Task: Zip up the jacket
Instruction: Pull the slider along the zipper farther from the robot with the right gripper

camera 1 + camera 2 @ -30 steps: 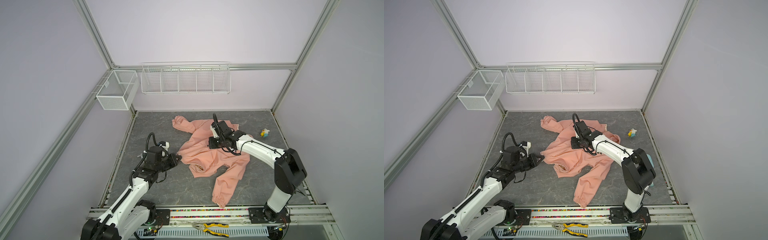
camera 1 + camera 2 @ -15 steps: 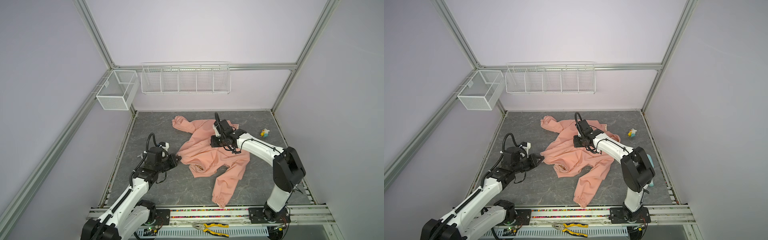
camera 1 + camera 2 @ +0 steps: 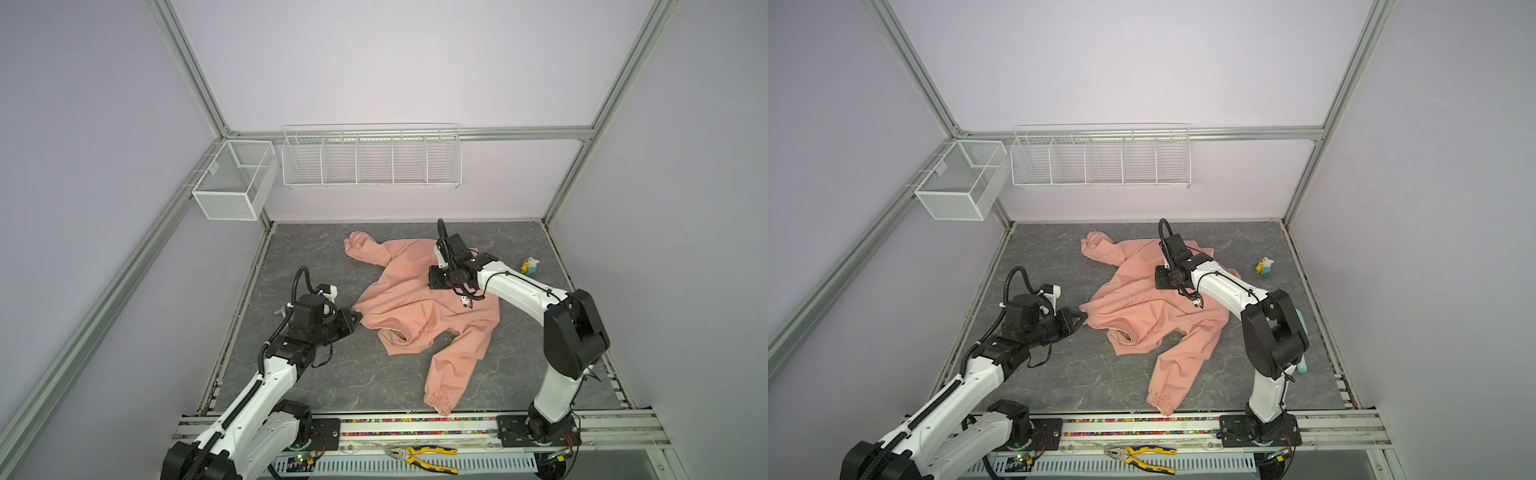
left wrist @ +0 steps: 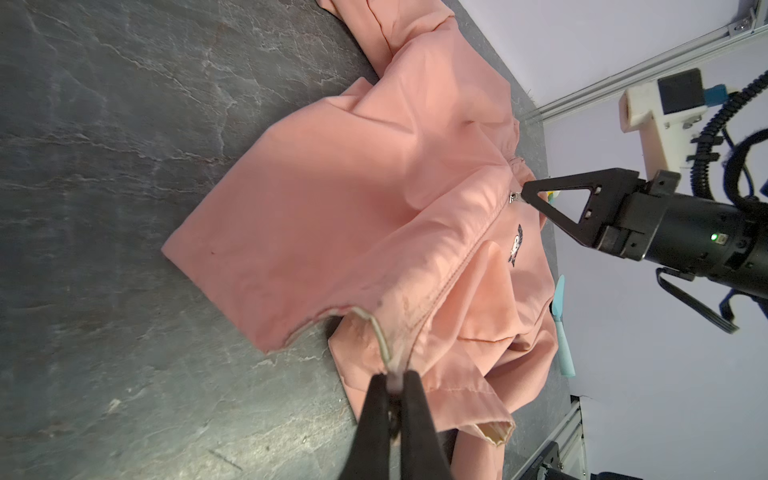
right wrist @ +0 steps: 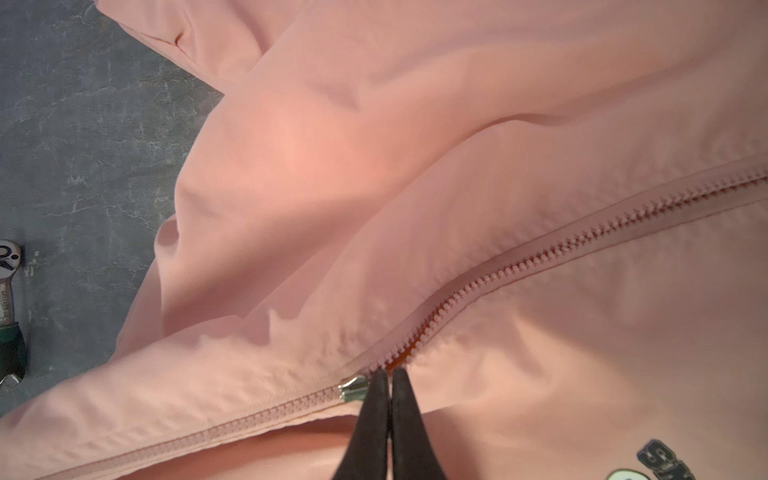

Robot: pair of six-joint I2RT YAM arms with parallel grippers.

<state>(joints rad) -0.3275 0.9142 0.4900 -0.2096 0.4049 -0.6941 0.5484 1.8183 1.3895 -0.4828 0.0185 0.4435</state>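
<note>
The salmon-pink jacket lies crumpled front-up on the grey floor, one sleeve toward the front rail. My left gripper is shut on the hem by the zipper's bottom end. My right gripper is shut right at the silver zipper slider, partway up the front; the pull tab is hidden between its tips. The zipper seam between hem and slider looks closed. A small cartoon chest patch sits beside the right arm.
A small yellow-and-white toy lies at the back right. A light blue tool lies behind the right arm, a ratchet wrench beside the jacket. Wire baskets and a mesh box hang on the walls. Pliers rest on the front rail.
The right wrist has shifted slightly toward the back right with its gripper on the zipper. The left arm holds still.
</note>
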